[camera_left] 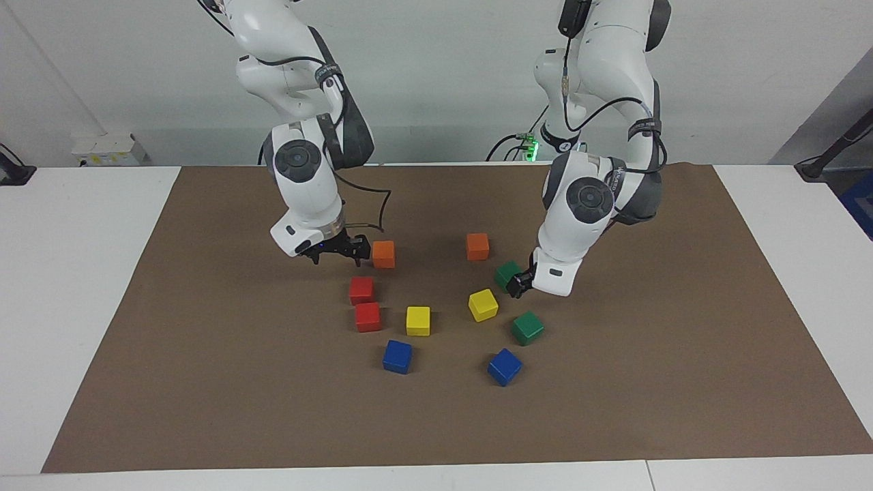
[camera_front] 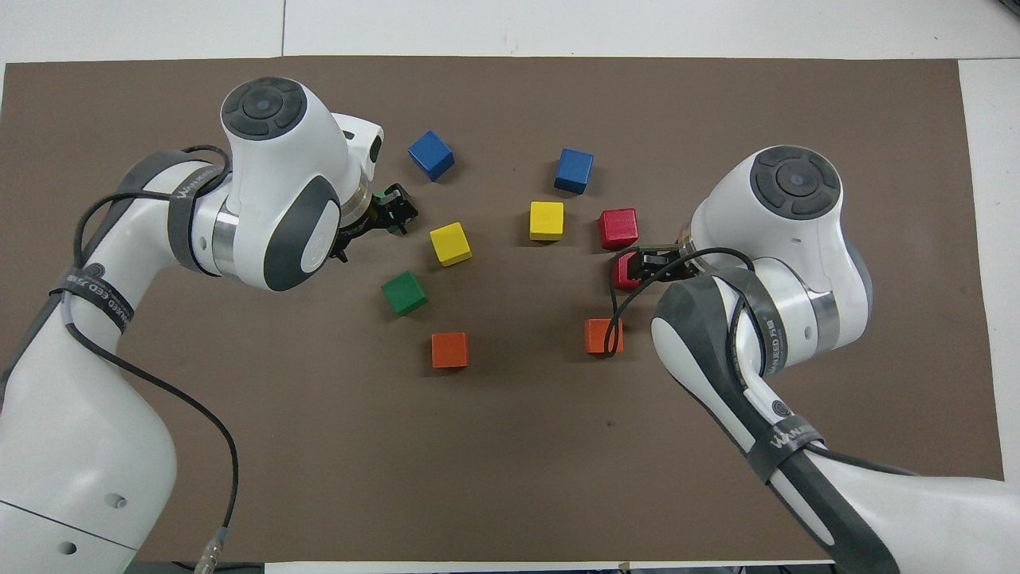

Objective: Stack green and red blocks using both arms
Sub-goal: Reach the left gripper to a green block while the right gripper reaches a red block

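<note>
Four blocks to stack: we count two green and two red, all lying singly on the brown mat [camera_left: 204, 354], none stacked yet.
Green pair: the nearer green block [camera_left: 506, 273] and the farther green block [camera_left: 527, 328] lie toward the left arm's end, with a yellow block [camera_left: 483, 305] beside them.
Red pair: the nearer red block [camera_left: 361, 289] and the farther red block [camera_left: 367, 316] lie just beside each other toward the right arm's end.
Left gripper [camera_left: 518, 283]: we see it raised over the green pair with its fingers spread and holding nothing. From above it covers the farther green block, while from across the table its tips show against the nearer one.
Right gripper [camera_left: 336, 251]: it is raised and spread wide with nothing in it, beside the orange block [camera_left: 383, 254]. From above it covers the nearer red block.
Step in hand: we judge this the approach to the first pick, one arm per colour.
Next move, left: we would settle which green block is the target, centre the fingers on it, then lower and close.
Next move, right: we would line it up over the nearer red block, descend without nudging its red neighbour, then close.
</note>
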Robot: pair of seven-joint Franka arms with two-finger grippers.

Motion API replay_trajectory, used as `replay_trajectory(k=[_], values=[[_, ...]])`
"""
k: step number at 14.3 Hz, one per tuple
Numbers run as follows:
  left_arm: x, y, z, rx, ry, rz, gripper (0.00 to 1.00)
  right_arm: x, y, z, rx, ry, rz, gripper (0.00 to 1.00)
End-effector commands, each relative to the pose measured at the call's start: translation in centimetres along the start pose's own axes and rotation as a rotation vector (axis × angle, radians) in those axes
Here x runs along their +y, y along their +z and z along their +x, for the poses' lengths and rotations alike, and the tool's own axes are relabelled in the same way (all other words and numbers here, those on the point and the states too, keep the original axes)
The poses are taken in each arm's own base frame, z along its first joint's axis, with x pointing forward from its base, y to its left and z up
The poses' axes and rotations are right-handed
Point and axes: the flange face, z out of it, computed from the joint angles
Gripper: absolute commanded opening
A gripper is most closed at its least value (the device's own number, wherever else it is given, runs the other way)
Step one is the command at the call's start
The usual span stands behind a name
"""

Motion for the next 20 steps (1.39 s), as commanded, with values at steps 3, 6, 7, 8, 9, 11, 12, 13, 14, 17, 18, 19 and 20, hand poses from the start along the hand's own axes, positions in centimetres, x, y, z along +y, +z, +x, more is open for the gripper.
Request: replay_trajectory(k=[3, 6, 7, 8, 9, 11, 12, 13, 14, 17, 18, 19, 20], values=[[-0.8, 1.4, -2.4, 0.043, -0.013, -0.023, 1.00, -0.7, 0.7, -0.3, 0.011, 0.000, 0.019, 1.00], [-0.2, 1.7, -3.4, 0.043, 0.007, -0.020, 1.00, -0.7, 1.7, -0.1, 0.024, -0.003, 0.026, 0.99], [-0.1, 1.8, -3.5, 0.043, 0.015, -0.020, 1.00, -0.8, 2.3, 0.1, 0.024, -0.003, 0.027, 0.99], [-0.2, 2.2, -3.6, 0.039, 0.024, -0.015, 1.00, -1.0, 3.0, 0.3, 0.025, -0.002, 0.028, 0.99], [-0.2, 2.5, -3.8, 0.039, 0.025, -0.015, 1.00, -1.1, 3.5, 0.5, 0.029, -0.003, 0.031, 0.99], [0.3, 3.3, -4.6, 0.037, 0.045, -0.011, 1.00, -1.5, 3.9, 0.4, 0.025, -0.009, 0.029, 0.99], [0.1, 3.6, -4.7, 0.033, 0.058, -0.006, 1.00, -1.5, 4.2, 0.5, 0.022, -0.009, 0.029, 0.99], [0.1, 3.6, -4.7, 0.031, 0.077, -0.004, 1.00, -1.7, 4.5, 0.5, 0.020, -0.010, 0.028, 0.99], [0.1, 3.6, -4.7, 0.031, 0.080, -0.004, 1.00, -1.8, 4.5, 0.6, 0.032, -0.009, 0.034, 0.99], [-0.1, 4.2, -4.9, 0.029, 0.083, -0.001, 1.00, -3.0, 5.4, 0.5, 0.036, -0.020, 0.036, 0.99], [-0.2, 4.6, -5.0, 0.028, 0.084, 0.000, 1.00, -3.3, 5.6, 0.6, 0.043, -0.024, 0.039, 0.99], [-0.3, 4.9, -5.0, 0.032, 0.084, -0.004, 1.00, -3.6, 5.7, 0.6, 0.045, -0.027, 0.040, 0.99], [-0.3, 5.3, -5.1, 0.032, 0.084, -0.004, 1.00, -3.7, 5.9, 0.6, 0.044, -0.029, 0.040, 0.99]])
